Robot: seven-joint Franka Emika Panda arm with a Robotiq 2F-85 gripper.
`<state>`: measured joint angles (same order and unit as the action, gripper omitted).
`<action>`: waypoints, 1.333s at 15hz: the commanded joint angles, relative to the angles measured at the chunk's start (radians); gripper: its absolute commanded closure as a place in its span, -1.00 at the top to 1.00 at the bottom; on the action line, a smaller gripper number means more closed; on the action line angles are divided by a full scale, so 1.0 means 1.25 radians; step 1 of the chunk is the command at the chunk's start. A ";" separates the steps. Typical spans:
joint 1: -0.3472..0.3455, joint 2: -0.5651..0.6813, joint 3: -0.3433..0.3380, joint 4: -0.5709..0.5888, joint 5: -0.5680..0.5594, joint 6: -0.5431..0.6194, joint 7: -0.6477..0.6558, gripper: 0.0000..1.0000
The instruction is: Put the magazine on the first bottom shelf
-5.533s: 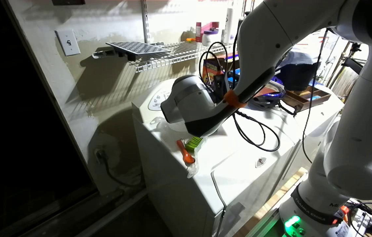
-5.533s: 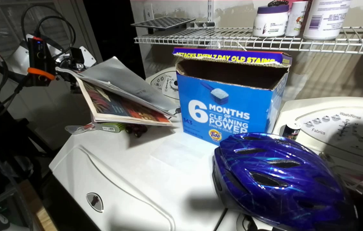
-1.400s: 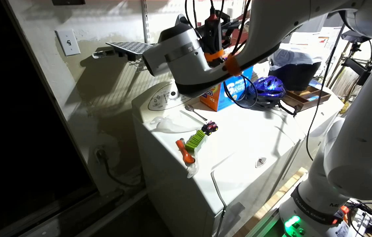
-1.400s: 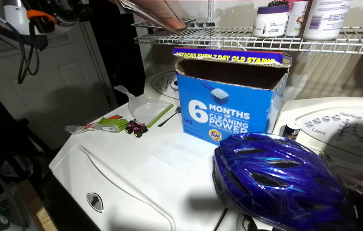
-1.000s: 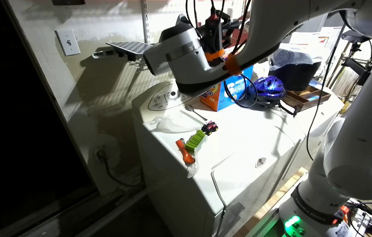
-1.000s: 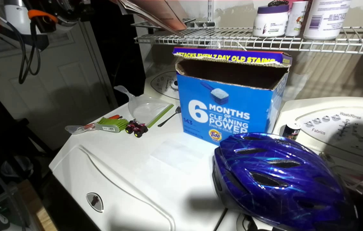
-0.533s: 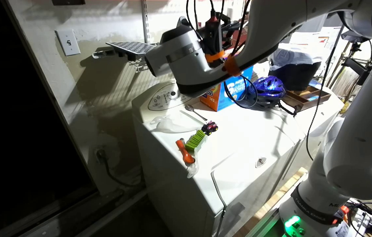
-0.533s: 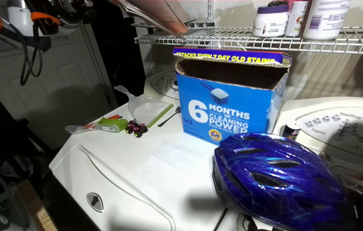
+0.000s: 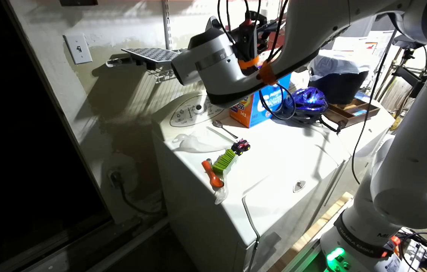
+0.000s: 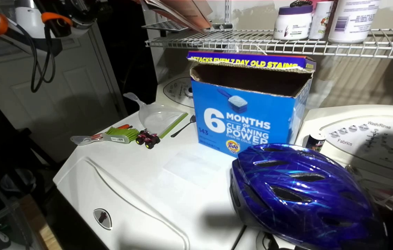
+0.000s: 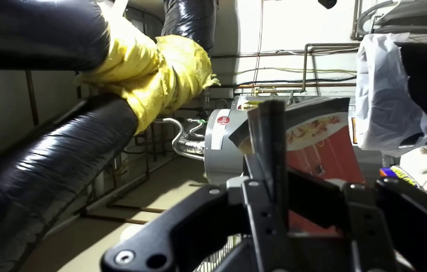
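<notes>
In an exterior view, the thin orange-red paper magazine [image 10: 193, 14] hangs at upper centre, before the left end of the flat white wire shelf [image 10: 245, 38]; below, the blue rectangular cardboard box [image 10: 248, 107] stands behind the blue oval plastic helmet [image 10: 318, 198], lower right; the green-bristled oblong brush [image 10: 121, 133] lies middle left.

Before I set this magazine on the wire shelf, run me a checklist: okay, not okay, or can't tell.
1. Pincer shut on the magazine: ok, by the wrist view.
2. Magazine level: not ok; it slants in an exterior view.
3. Magazine touching the wire shelf: cannot tell; they overlap in that view.
4. Magazine apart from the purple-lidded jar: ok; a gap shows.
5. Magazine apart from the dark panel: cannot tell; they overlap too.
</notes>
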<state>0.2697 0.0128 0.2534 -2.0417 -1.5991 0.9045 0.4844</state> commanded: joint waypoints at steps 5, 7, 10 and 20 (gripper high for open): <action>-0.037 -0.001 -0.030 0.000 -0.077 0.082 0.049 -0.94; -0.047 0.005 -0.041 0.002 -0.082 0.107 0.059 -0.94; -0.058 0.011 -0.052 0.002 -0.101 0.138 0.077 -0.94; -0.088 0.071 -0.082 0.057 -0.117 0.207 0.134 -0.94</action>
<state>0.1702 0.0654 0.1576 -2.0280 -1.7011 1.1542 0.6302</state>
